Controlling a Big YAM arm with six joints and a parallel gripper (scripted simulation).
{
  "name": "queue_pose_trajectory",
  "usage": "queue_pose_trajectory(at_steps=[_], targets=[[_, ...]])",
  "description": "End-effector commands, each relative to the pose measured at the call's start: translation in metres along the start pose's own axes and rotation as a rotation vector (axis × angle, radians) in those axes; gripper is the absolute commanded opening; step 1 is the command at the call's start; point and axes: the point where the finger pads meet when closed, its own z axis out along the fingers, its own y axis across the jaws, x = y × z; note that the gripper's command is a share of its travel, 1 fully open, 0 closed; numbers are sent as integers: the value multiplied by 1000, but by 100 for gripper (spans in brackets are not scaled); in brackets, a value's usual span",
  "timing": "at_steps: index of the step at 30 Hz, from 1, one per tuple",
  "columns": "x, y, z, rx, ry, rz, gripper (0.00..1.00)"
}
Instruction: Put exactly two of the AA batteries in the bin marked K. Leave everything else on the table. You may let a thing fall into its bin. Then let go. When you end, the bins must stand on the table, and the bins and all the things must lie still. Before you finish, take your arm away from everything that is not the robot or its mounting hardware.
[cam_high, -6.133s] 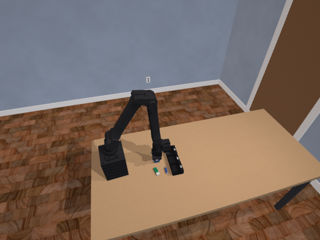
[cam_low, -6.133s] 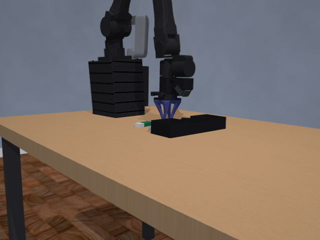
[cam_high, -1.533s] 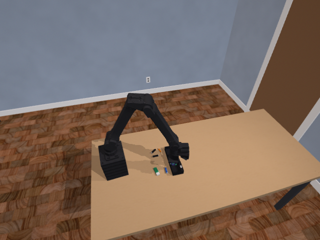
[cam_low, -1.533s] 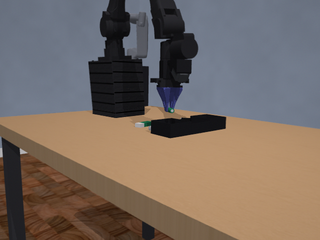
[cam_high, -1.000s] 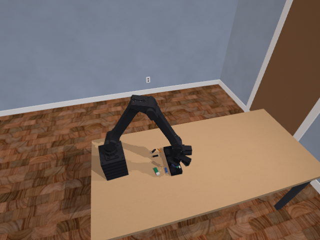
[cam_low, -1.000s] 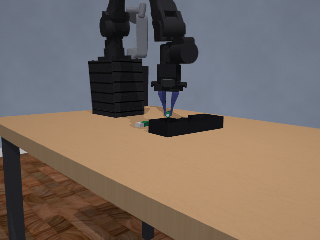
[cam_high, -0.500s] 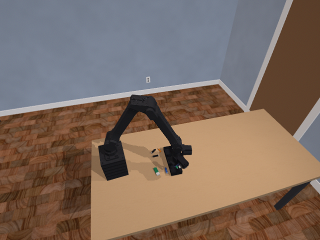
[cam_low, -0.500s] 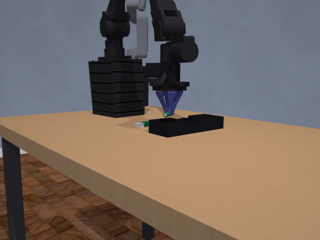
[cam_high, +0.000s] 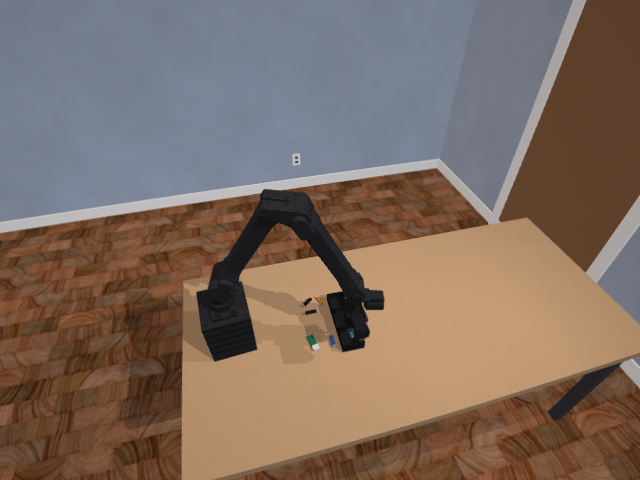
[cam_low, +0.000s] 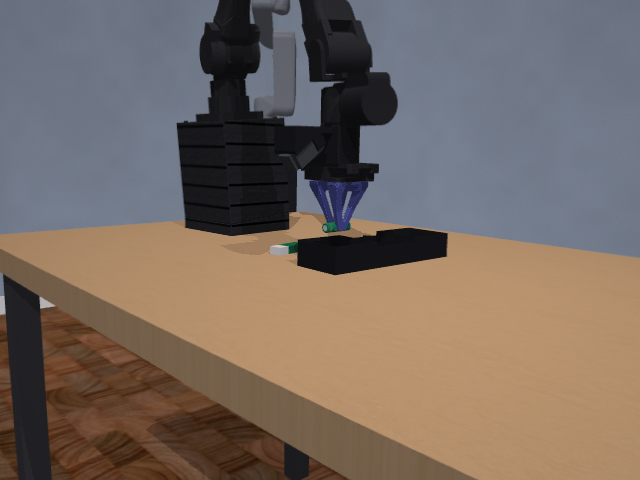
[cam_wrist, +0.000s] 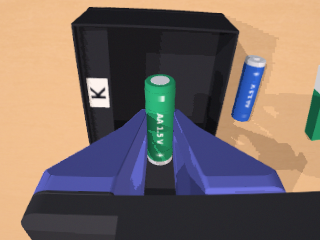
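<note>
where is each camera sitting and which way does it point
top: high and off to one side, looking down at the table; whole arm and base show.
exterior: near table height, facing the base; lower arm and tool show.
wrist: on the arm, looking down past the fingers into bin K.
shared: the green AA battery in the tool, seen from exterior and wrist.

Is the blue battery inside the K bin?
No, the blue battery lies on the table outside the K bin, beside its wall.
</note>
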Motion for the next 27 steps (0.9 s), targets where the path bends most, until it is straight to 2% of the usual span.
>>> queue_pose_trajectory(at_steps=[1, 14, 16, 21, 27], targets=[[0, 18, -9, -22, -13, 43, 9], [0, 15, -7, -15, -11, 43, 9], [-4, 26, -5, -47, -18, 49, 9], [-6, 19, 8, -37, -16, 49, 9], [-10, 23, 15, -44, -18, 50, 9]])
